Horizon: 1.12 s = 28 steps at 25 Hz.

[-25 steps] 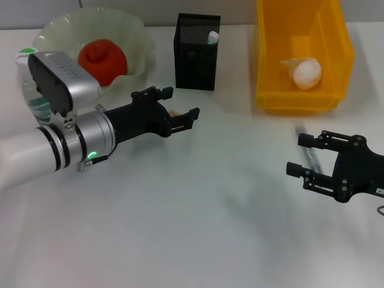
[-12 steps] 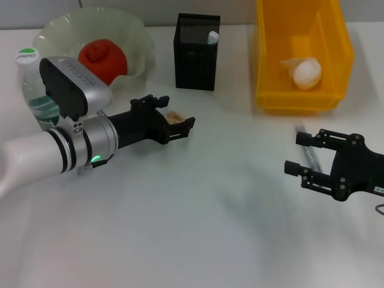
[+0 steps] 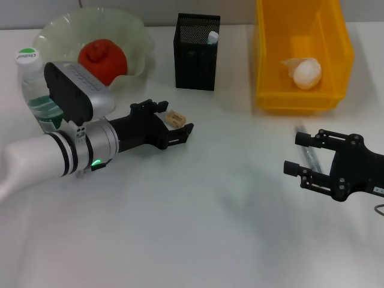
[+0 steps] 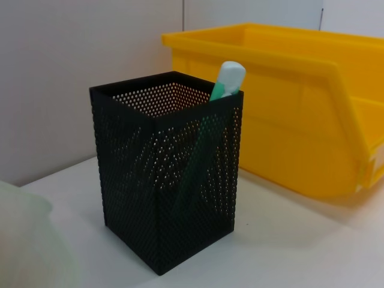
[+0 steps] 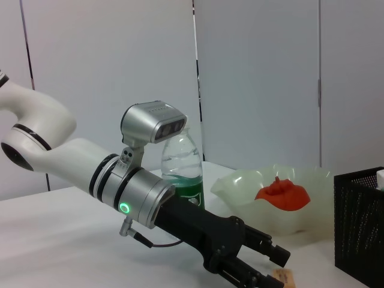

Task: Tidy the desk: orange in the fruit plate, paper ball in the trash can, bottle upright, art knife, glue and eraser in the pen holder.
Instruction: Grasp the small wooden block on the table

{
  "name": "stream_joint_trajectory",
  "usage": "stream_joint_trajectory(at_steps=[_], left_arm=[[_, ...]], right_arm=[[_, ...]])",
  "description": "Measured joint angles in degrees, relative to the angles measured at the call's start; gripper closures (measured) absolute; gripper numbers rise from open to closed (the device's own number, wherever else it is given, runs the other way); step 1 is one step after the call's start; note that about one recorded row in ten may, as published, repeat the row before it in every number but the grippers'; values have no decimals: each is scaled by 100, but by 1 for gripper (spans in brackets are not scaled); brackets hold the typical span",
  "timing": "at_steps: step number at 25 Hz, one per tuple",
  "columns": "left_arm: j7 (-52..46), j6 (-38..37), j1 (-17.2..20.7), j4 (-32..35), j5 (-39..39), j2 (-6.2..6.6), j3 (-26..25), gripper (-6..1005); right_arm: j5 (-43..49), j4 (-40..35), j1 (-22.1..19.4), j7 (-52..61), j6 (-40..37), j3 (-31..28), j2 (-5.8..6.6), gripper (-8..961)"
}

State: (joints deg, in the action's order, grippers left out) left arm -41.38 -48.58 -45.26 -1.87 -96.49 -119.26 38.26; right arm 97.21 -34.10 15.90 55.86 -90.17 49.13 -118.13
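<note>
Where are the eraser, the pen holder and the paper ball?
eraser (image 3: 175, 117), head view, its top face.
pen holder (image 3: 196, 60), head view, its front mesh wall.
paper ball (image 3: 306, 73), head view, its middle.

— Where's the eraser (image 3: 176, 118)?
— Tiny tan block flat on the desk, six o'clock of the black mesh pen holder (image 3: 197, 51).
— The orange (image 3: 102, 60)?
— Red-orange, in the pale green fruit plate (image 3: 133, 30), ten o'clock.

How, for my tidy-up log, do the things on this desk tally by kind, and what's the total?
Containers: 3 (fruit plate, pen holder, trash can)
Fruit: 1 (orange)
Bottles: 1 (bottle)
Paper balls: 1 (paper ball)
Stationery: 3 (eraser, teal-capped stick, art knife)
Total: 9
</note>
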Motion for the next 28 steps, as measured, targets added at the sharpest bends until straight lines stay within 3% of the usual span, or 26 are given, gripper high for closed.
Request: stream_joint_trajectory(at_steps=[17,22,28], left_arm=[[206,156,-21,-69,35,0,-95,188],[498,216,-35,-203,33,0,-314,316],[788,239,-51,-327,15,0,-515,362]], right_arm=[[0,0,-23,4,-47,-21,-9,335],[0,1,-27,4,-50,-17,-8,335],[0,1,-26,25,-60,-23,-8,335]])
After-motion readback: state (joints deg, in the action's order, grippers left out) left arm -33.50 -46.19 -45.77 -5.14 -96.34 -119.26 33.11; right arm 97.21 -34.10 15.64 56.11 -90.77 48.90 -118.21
